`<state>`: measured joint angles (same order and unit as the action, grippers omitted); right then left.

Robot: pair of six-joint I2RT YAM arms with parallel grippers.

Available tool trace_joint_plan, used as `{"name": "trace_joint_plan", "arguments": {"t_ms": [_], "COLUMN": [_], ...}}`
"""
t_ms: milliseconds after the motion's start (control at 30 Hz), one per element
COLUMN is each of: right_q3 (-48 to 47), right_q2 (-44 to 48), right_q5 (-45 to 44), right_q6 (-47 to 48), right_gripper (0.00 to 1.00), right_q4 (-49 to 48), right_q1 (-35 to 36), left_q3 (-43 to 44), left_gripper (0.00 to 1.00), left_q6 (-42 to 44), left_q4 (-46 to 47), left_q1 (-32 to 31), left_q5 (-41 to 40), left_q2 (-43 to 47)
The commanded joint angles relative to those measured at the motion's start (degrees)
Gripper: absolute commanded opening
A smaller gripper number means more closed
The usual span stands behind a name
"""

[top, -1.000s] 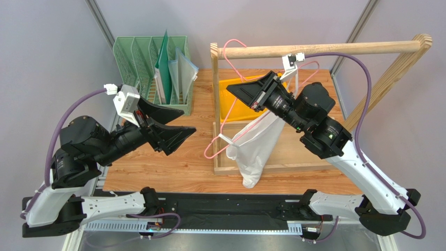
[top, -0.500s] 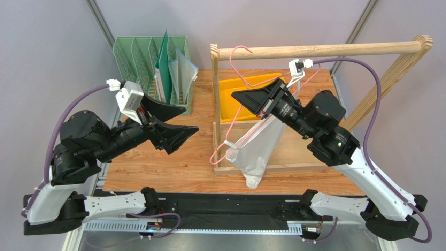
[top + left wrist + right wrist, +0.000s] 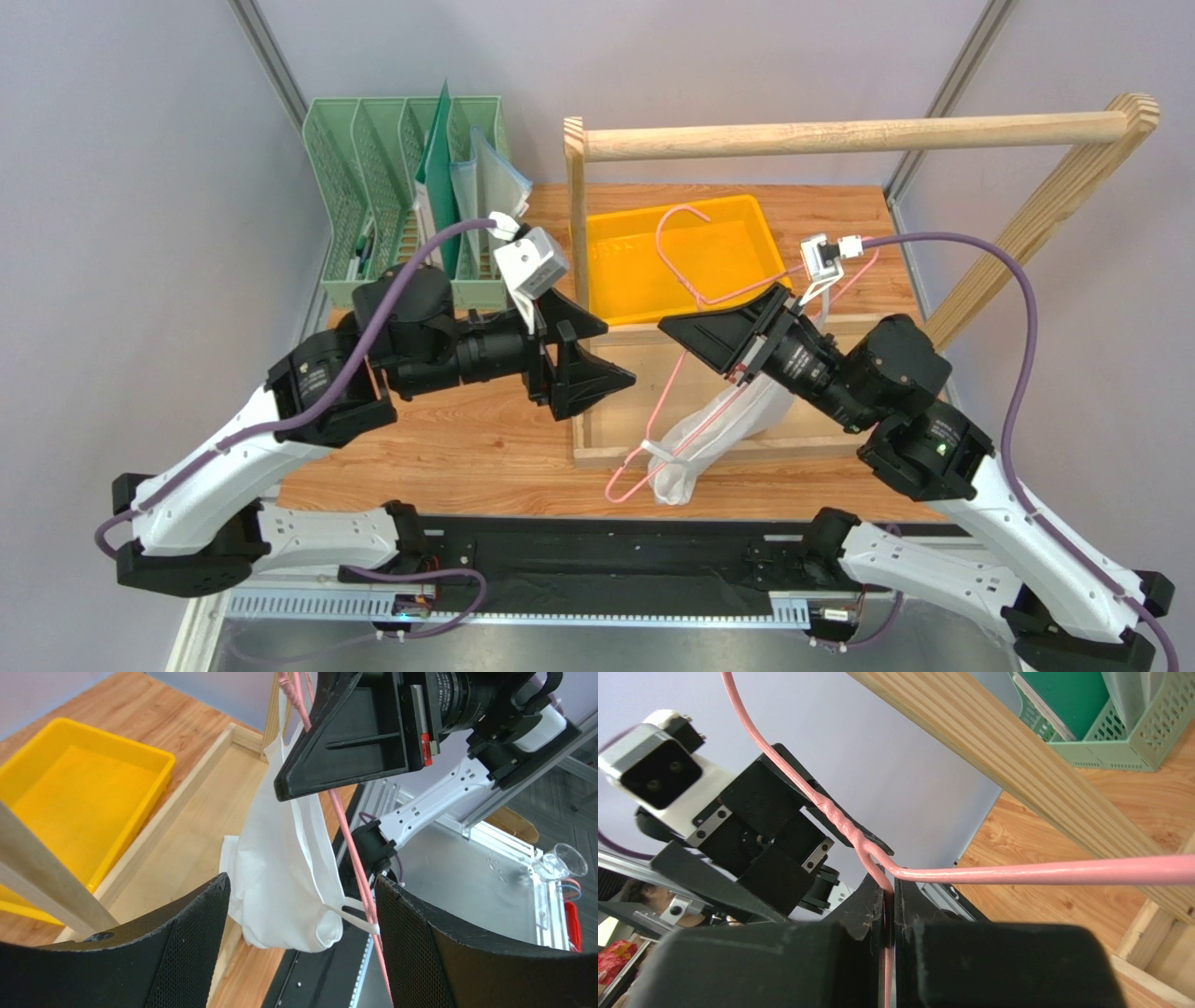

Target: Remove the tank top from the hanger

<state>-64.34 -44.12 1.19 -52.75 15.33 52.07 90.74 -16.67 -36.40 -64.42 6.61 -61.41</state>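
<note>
My right gripper (image 3: 694,333) is shut on the pink wire hanger (image 3: 697,238) near its neck and holds it off the wooden rail, tilted over the table; the pinch shows in the right wrist view (image 3: 890,903). The white tank top (image 3: 713,434) hangs crumpled from the hanger's two ends, both straps still looped round the wire (image 3: 359,917). In the left wrist view it (image 3: 281,875) hangs between my fingers. My left gripper (image 3: 606,357) is open and empty, just left of the garment.
A wooden rail frame (image 3: 856,136) stands over the right half of the table, with its base frame (image 3: 578,406) on the wood. A yellow tray (image 3: 631,273) lies behind. A green file rack (image 3: 368,168) with folders stands at the back left.
My right gripper lifted the hanger off the rail and lowered it toward me. My left arm swung right and forward, so its open jaws now face the tank top.
</note>
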Motion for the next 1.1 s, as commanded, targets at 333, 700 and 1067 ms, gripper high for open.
{"name": "trace_joint_plan", "arguments": {"t_ms": [333, 700, 1067], "right_q3": [3.16, 3.87, 4.75], "right_q2": [-4.04, -4.57, -3.34], "right_q5": [2.93, 4.61, 1.01], "right_q6": [-3.32, -4.03, -3.32], "right_gripper": [0.0, 0.0, 0.0], "right_q4": [-7.16, -7.95, -6.28], "right_q1": [0.22, 0.22, 0.22], "left_q3": [-7.42, -7.86, -9.7], "left_gripper": [0.8, 0.57, 0.72], "left_q6": [-3.46, -4.95, -6.27], "left_q4": [5.73, 8.28, 7.93], "left_q1": [-0.18, -0.18, -0.18], "left_q5": [-2.13, -0.81, -3.01], "left_q2": [-0.64, -1.17, 3.05]}}
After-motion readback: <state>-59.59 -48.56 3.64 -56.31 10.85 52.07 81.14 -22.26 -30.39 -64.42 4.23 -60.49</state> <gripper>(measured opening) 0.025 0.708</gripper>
